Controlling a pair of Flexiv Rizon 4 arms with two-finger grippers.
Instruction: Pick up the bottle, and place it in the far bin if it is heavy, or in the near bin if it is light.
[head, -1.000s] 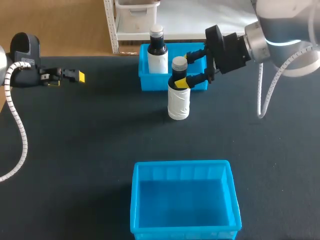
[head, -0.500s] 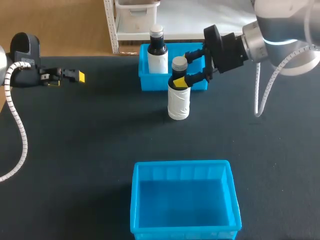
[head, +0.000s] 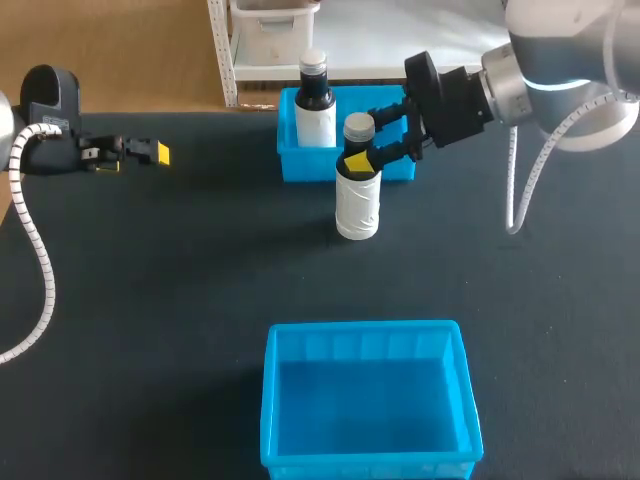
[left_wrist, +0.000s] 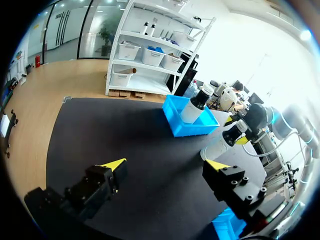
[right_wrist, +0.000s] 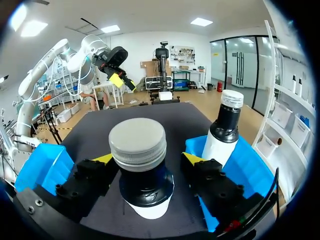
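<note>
Now, table (head: 150, 300) carries near bin (head: 365, 328), then far bin (head: 300, 165) with second bottle (head: 316, 110) inside. Loose bottle (head: 357, 200) stands upright just before far bin; right end effector (head: 371, 134) open, straddling its shoulder, poised to grip and judge weight; left end effector (left_wrist: 166, 165) spread wide, empty

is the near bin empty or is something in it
Empty. In the head view the near bin shows only its bare blue floor and walls; nothing lies in it.

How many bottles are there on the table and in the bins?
2. The first bottle stands in the far bin. The second bottle stands on the table just before that bin, at the right gripper. The near bin holds none. None seems hidden.
</note>
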